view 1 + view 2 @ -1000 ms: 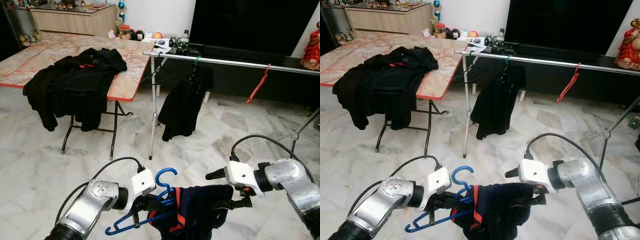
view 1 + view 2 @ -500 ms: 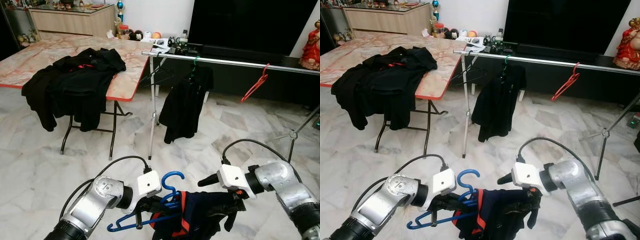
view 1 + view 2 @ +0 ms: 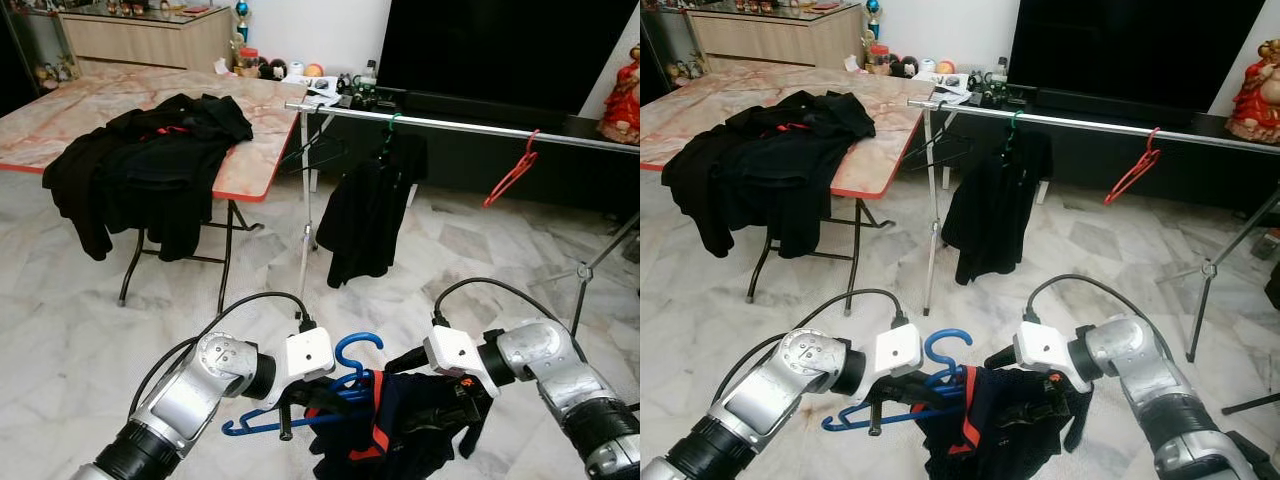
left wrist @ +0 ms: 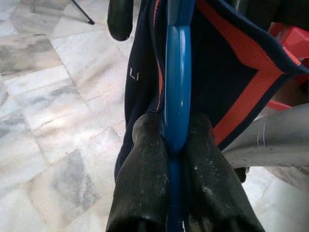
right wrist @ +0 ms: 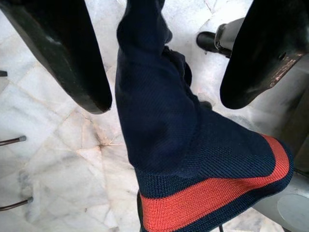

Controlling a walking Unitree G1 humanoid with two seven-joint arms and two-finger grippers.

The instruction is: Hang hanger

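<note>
Marble floor, clothes rail well ahead. Left gripper clamped on blue hanger carrying navy garment; right gripper apart, straddling garment. Step: dressing hanger. Next: lift hook onto rail.

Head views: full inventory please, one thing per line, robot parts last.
Blue hanger: 1, blue, low in front, gripped by left claw, navy top on it.
Navy top: 1, navy with red trim, draped between the claws.
Rail: 1, silver, ahead, right of the table.
Black garment: 1, black, hanging on the rail from a green hanger.
Red hanger: 1, red, on the rail, bare.
Table: 1, marble-patterned with red edge, ahead left.
Black clothes: pile, black, on the table's near edge.
TV: 1, black, behind the rail.
Left claw: shut on the blue hanger.
Right claw: open, fingers either side of the navy top.
</note>
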